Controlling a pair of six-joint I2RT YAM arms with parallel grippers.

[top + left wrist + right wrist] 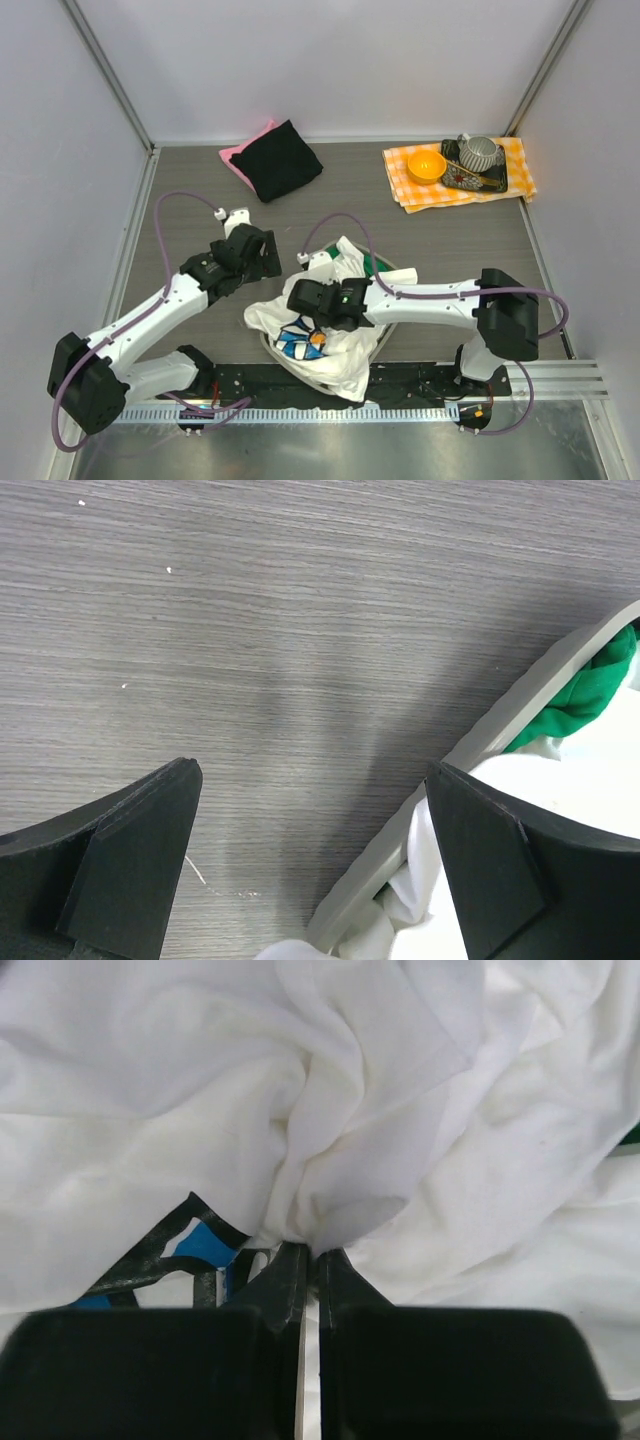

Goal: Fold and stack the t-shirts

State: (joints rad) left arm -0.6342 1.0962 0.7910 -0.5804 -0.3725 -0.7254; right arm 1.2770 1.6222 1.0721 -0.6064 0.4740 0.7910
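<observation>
A white t-shirt with a blue daisy print [318, 340] lies crumpled over a grey basket [266, 343] at the near edge. My right gripper [312, 300] is shut on a fold of this white shirt [330, 1160]; the pinch shows in the right wrist view [311, 1250]. A green t-shirt [369, 264] peeks out under the white one, also in the left wrist view [585, 690]. My left gripper [262, 250] is open and empty over bare table beside the basket rim [480, 750]. A folded black t-shirt [277, 159] lies on a pink one [236, 160] at the back.
An orange-and-white checked cloth [412, 183] at the back right carries an orange bowl [426, 166], a dark tray [478, 179] and a grey cup [479, 152]. White walls enclose the table on three sides.
</observation>
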